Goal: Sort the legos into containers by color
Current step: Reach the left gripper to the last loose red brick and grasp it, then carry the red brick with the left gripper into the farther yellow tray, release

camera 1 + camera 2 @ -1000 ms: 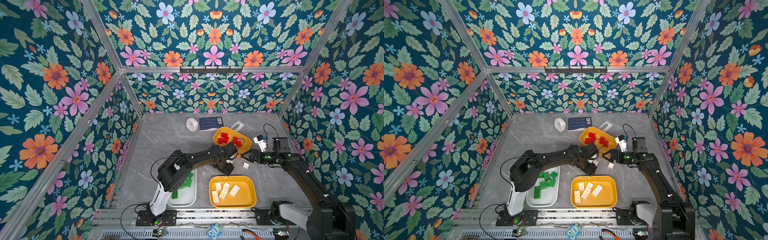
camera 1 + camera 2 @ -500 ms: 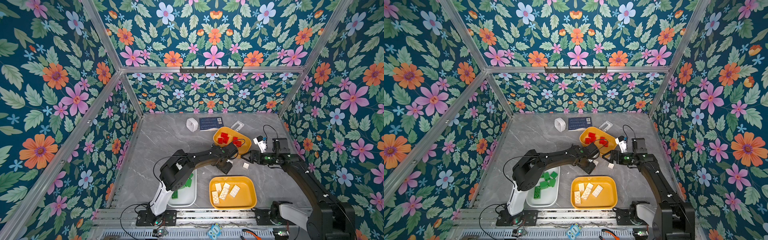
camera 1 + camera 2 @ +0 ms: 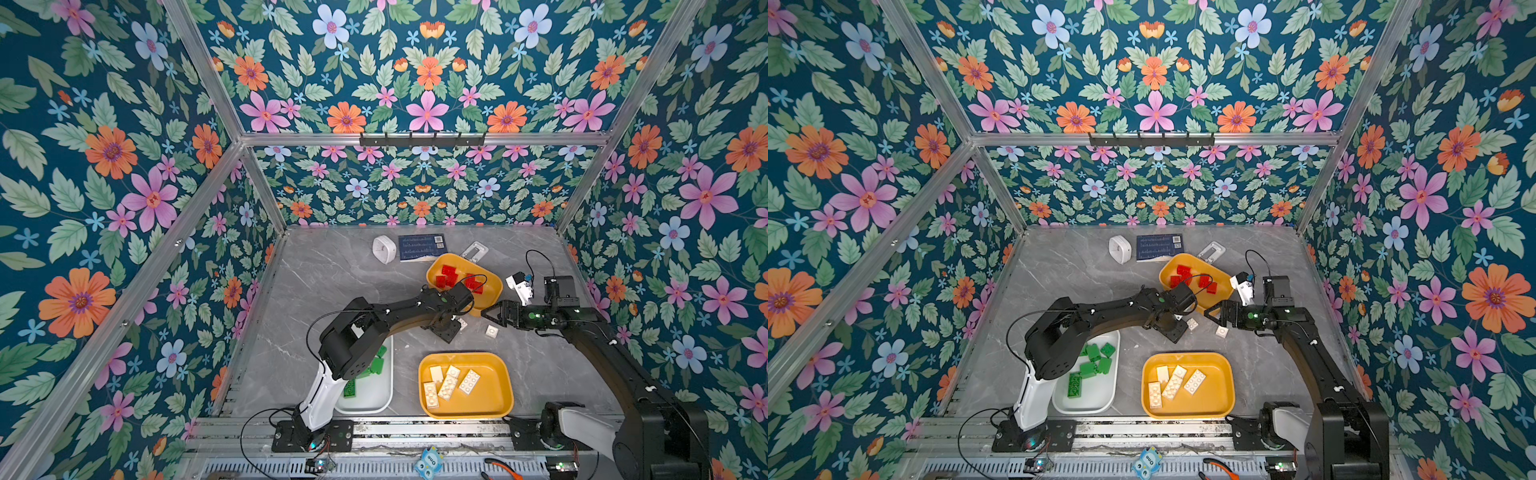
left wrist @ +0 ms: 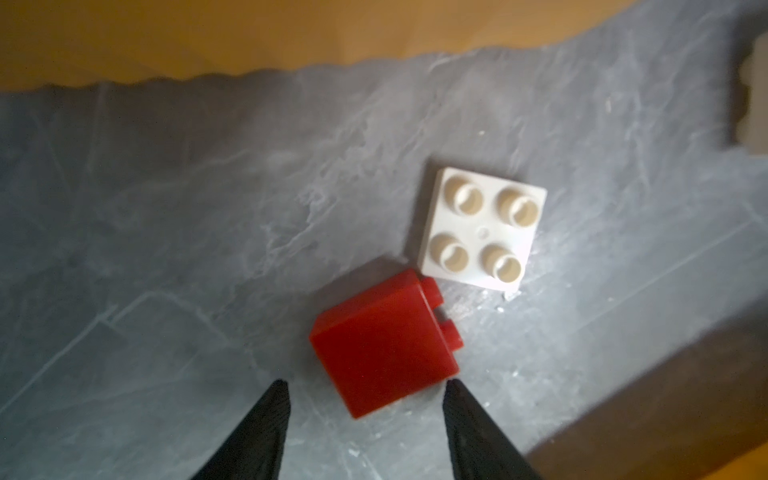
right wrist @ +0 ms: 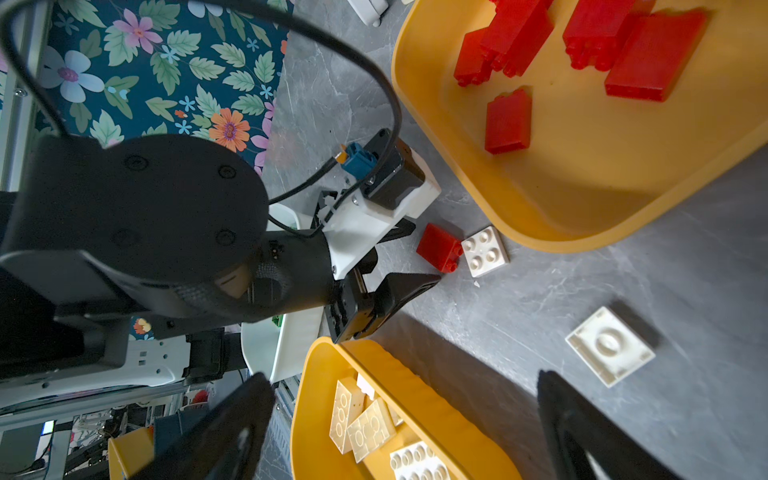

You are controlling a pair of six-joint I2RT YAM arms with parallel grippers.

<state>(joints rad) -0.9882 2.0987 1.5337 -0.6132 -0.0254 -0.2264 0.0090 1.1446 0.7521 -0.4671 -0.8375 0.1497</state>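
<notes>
Left wrist view: the left pincer (image 4: pixel 365 384) stands open, tips either side of a red brick (image 4: pixel 384 345) lying on the bench (image 4: pixel 166 208) beside a white brick (image 4: pixel 482 228); the right pincer (image 5: pixel 405 376) gapes, empty.

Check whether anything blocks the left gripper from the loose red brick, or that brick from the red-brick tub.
Nothing visible lies between the left gripper and the red brick; the open jaws flank its near end. A flat cream brick sits right beside its studded side, toward the red tub; lifting should clear it.
</notes>
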